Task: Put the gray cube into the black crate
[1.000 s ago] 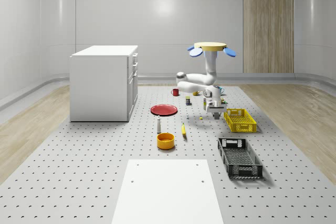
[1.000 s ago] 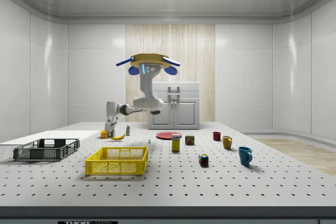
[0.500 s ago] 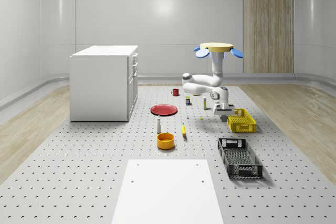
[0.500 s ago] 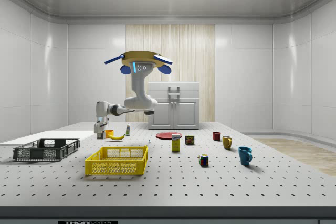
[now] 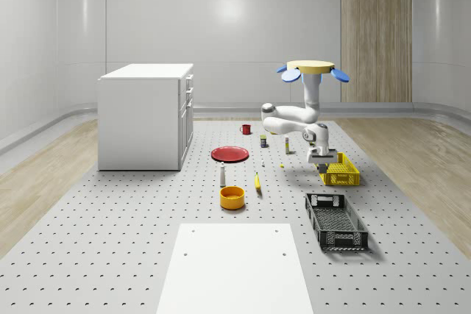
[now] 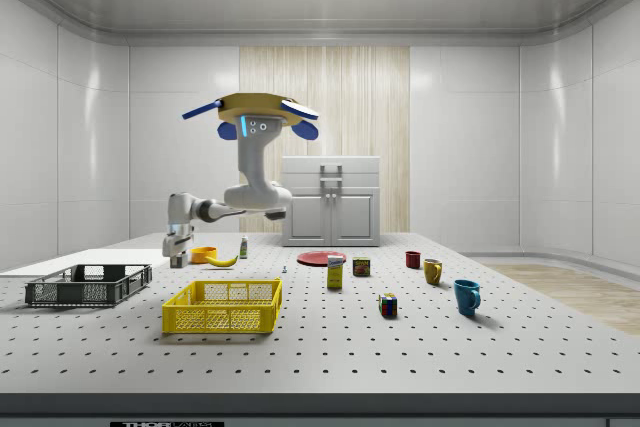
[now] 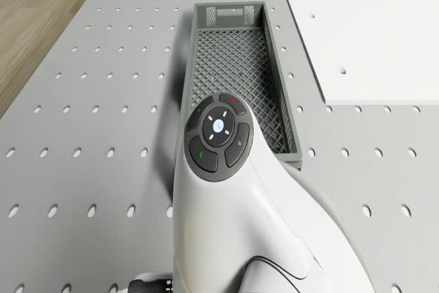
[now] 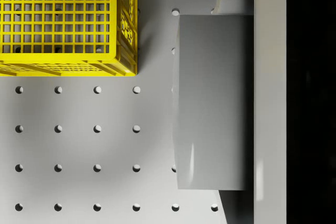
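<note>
While the drone [image 5: 317,68] hovers by the yellow crate [image 5: 338,169], the gripper [image 5: 322,163] grips the gray cube [image 8: 212,100]; the black crate [image 5: 335,220] lies below and nearer the whole-scene camera, long axis pointing away from the arm.

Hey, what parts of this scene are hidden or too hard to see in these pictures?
Black crate: drone view, near end hidden by the arm.
Yellow crate: wrist view, cut off by the picture's edge.
Gray cube: whole-scene view, too small to tell from the gripper holding it beside the yellow crate, below the hovering drone.
</note>
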Available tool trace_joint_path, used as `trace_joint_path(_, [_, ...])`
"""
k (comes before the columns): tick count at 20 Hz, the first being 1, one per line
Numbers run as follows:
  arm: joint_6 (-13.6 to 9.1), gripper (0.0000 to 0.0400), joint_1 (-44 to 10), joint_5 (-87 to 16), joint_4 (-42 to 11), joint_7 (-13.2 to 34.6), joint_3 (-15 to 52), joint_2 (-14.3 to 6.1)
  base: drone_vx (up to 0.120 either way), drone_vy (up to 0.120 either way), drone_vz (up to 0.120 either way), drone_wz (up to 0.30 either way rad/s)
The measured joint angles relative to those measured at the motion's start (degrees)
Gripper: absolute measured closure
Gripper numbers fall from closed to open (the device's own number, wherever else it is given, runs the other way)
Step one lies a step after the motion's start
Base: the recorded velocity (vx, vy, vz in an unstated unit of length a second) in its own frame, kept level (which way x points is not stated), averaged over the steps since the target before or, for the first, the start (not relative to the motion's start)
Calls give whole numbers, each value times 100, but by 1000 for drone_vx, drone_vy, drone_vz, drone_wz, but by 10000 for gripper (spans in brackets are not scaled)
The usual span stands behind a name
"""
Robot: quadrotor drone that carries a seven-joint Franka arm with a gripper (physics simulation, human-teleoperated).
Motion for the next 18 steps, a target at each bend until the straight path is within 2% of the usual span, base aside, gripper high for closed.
trace_joint_path(11, [40, 149, -10, 18, 2, 8, 6, -43, 120, 0, 0, 0])
trace_joint_path(15, [53, 149, -14, 23, 2, 11, 8, -57, 120, -40, 0, 0])
trace_joint_path(18, [62, 149, -16, 27, 3, 12, 10, -66, 120, 0, -80, 0])
